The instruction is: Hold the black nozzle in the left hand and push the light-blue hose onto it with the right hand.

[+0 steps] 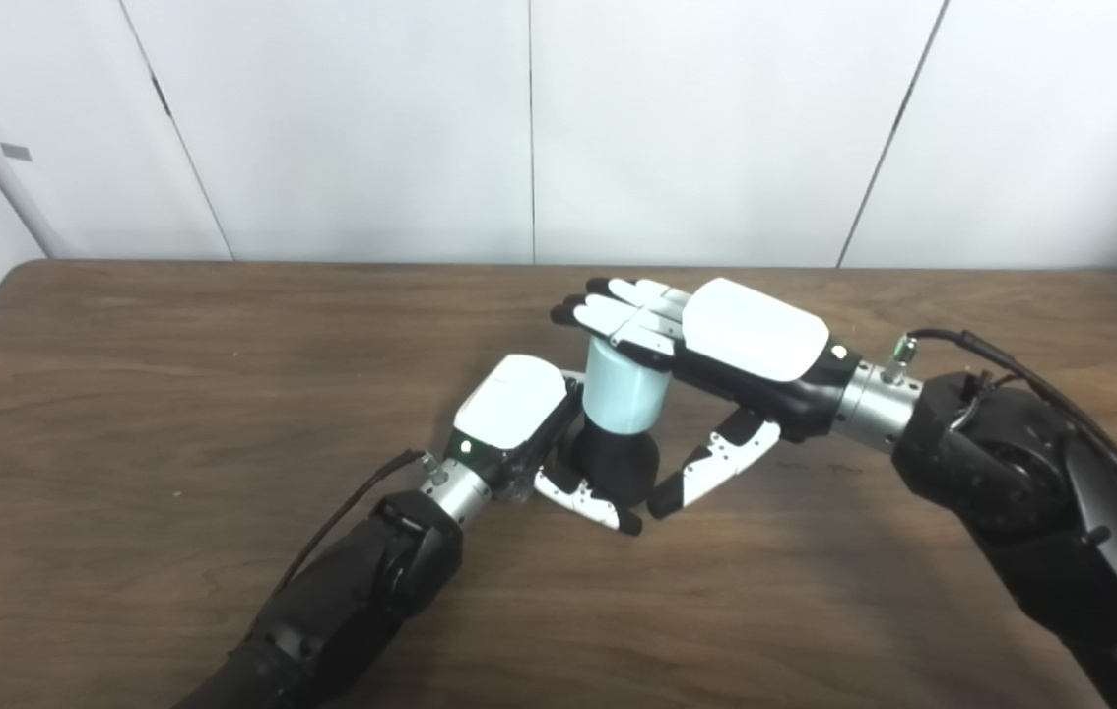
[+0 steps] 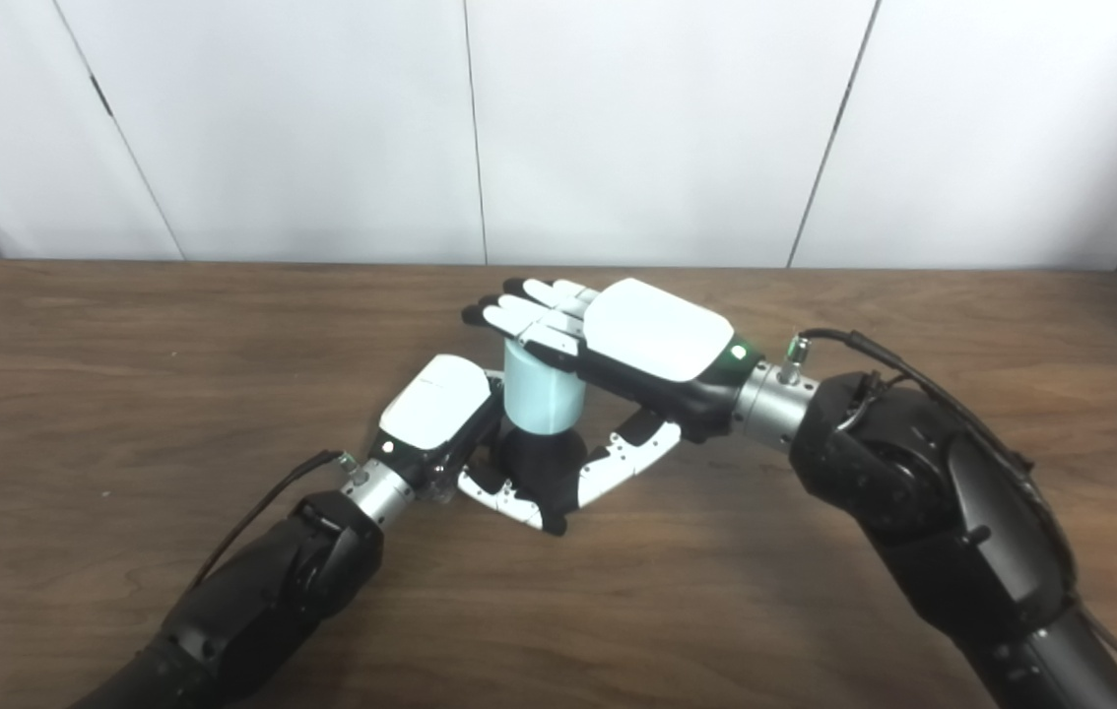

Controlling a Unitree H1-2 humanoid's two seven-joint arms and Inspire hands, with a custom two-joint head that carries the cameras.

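Over on the left, the left hand [image 1: 514,414] sits low on the wooden surface [image 1: 125,394], fingers and thumb wrapped around the black nozzle [image 1: 615,461], gripping its base near the middle of the surface. Standing upright on that nozzle is the light-blue hose [image 1: 624,389], a short stubby cylinder, its lower end meeting the black part; how far it has seated I cannot tell. Moving right, the right hand [image 1: 731,340] lies flat across the hose's top, fingers stretched out, thumb hanging loose below and clear of the hose. So it is unclenched, grasping nothing, pressing with palm and fingers by the look of it.

The danger now: that flat hand only caps the hose and does not steer it. Push off-centre and the hose could tilt and jam on the nozzle, or skid out sideways. If the left grip is weak, the nozzle itself may tip on the surface under the load.
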